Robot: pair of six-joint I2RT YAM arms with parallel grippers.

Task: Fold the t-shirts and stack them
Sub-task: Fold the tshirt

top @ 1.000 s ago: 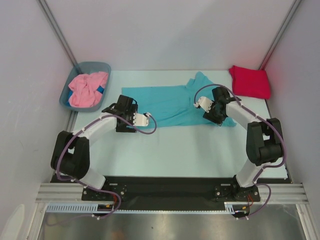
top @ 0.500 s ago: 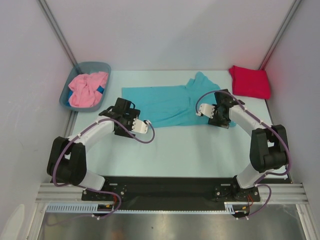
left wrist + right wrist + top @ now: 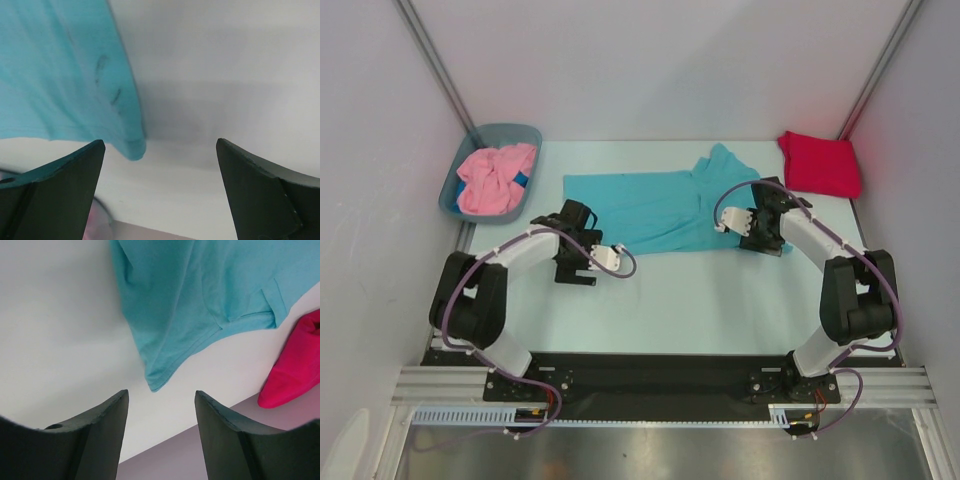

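Turquoise shirt lies flat mid-table, ready for folding. Left gripper, jaws spread wide, and right gripper, jaws half apart, hover empty at its near corners. Red shirt sits folded far right; pink shirt waits in a tub.

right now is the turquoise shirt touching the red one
Apart. The right wrist view shows a strip of bare table between the turquoise shirt and the red shirt.
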